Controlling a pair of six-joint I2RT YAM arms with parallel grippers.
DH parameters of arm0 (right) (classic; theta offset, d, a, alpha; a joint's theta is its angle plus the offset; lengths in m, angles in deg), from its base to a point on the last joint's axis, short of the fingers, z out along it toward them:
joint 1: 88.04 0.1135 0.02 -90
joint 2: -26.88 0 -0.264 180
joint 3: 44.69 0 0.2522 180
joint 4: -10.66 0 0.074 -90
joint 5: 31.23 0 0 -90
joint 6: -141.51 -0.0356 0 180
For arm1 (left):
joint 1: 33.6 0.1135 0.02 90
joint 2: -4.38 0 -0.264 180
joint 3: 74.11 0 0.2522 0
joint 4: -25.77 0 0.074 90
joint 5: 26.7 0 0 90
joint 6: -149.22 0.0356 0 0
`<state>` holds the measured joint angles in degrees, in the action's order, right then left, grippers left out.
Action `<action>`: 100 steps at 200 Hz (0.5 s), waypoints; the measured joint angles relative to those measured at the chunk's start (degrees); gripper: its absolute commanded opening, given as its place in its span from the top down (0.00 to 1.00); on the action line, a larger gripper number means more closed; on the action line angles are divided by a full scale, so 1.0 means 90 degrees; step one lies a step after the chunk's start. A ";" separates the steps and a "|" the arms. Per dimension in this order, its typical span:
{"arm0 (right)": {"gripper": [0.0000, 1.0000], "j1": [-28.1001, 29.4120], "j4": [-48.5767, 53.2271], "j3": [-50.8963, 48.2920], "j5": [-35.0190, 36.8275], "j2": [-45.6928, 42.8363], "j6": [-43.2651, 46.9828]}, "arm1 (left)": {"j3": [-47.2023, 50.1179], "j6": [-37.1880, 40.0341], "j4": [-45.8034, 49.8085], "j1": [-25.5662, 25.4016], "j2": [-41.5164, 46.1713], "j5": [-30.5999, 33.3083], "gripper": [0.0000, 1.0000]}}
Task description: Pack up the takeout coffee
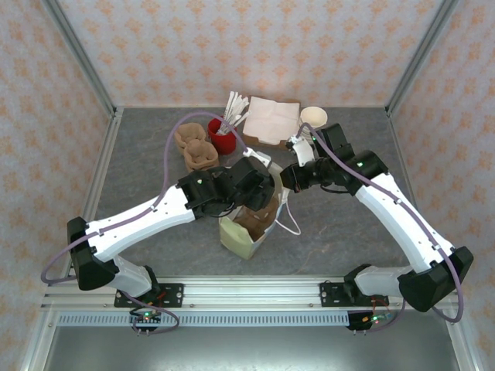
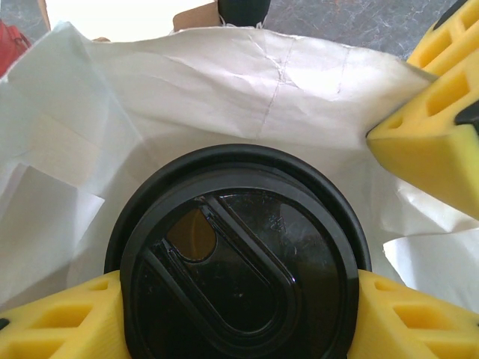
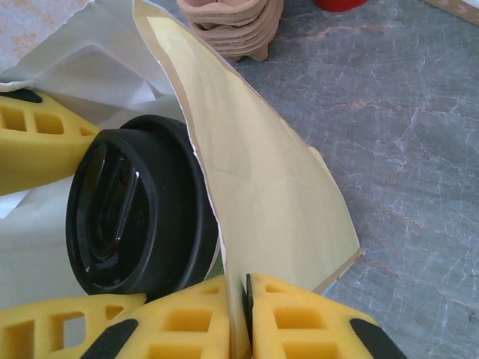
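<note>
Left jaws: part-open, clamped either side of the takeout coffee (image 2: 239,262), lid facing the wrist camera, long axis pointing into the paper bag (image 2: 224,97) at 12 o'clock. Cup sits in the bag mouth, mid-desk (image 1: 155,139). Right jaws: pinched shut on the bag's wall, lid at their 10 o'clock. Judgement: left arm pushes deeper, right only holds the mouth wide

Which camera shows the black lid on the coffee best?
The left wrist view: the lid faces the camera, big and close. The right wrist view shows it tilted sideways, its edge tucked behind the paper bag flap.
</note>
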<state>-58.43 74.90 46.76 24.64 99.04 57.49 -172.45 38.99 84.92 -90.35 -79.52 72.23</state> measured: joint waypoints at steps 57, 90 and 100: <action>0.89 0.0000 -0.0282 -0.0005 -0.0024 0.0000 0.0160 | 0.0250 0.0066 -0.0024 -0.0117 -0.0187 0.0000 0.42; 0.89 0.0000 -0.0495 -0.0155 -0.0019 -0.0032 0.0202 | 0.0376 0.0066 -0.0024 -0.0155 -0.0197 0.0019 0.42; 0.89 0.0000 -0.0529 -0.0199 -0.0019 -0.0034 0.0202 | 0.0415 0.0068 -0.0039 -0.0155 -0.0202 0.0056 0.42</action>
<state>-58.43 70.14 44.97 24.46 98.73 59.30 -168.71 39.60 84.57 -91.75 -81.33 72.73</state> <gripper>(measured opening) 0.107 0.620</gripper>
